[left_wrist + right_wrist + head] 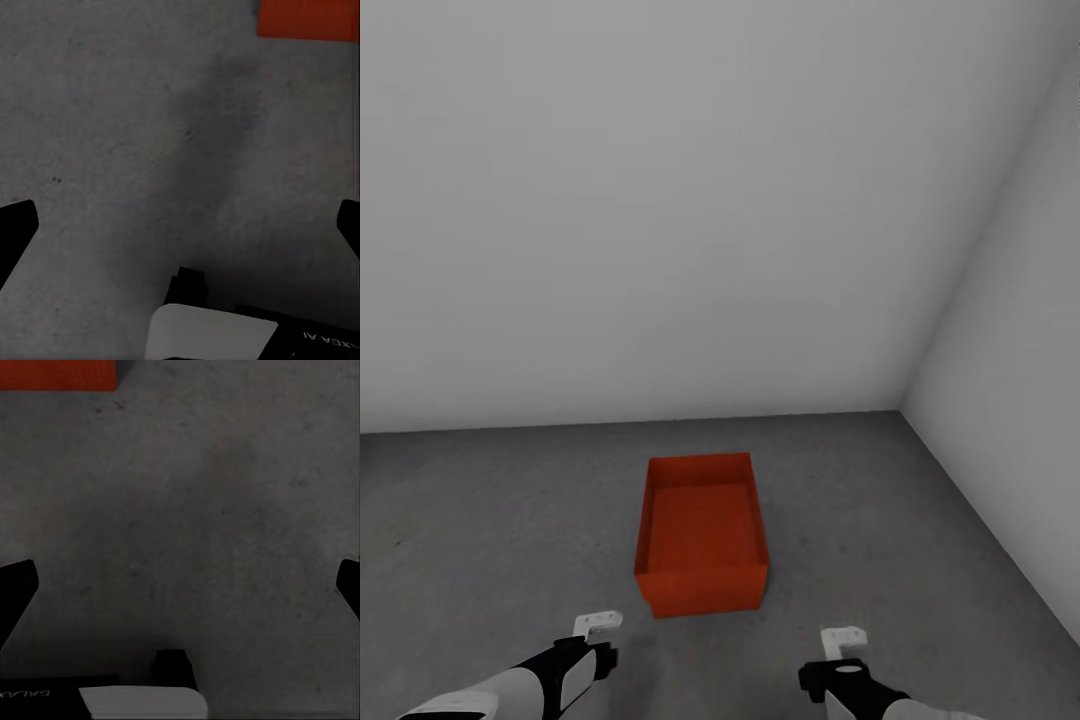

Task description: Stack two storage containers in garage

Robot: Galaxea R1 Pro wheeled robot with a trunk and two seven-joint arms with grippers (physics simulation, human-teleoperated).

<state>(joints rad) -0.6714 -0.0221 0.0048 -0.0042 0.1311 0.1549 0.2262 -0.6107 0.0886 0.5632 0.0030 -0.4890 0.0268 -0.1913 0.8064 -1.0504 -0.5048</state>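
One red-orange bin [701, 532] sits on the dark grey garage floor [480, 520], open side up, near the corner where the two white walls [660, 200] meet. From the head view its front edge shows a stepped double rim, which may mean a second bin is nested under it; this cannot be confirmed.

The left end effector [598, 623] and right end effector [844, 636] hover low, one on each side of the bin's near end, both well apart from it. Both are open with fingers spread wide and hold nothing; each wrist view shows bare floor and a corner of the bin [307, 19].

Judgement: verify the stack before leaving. If a regrasp is needed, approach both long walls symmetrically and keep the bin level.
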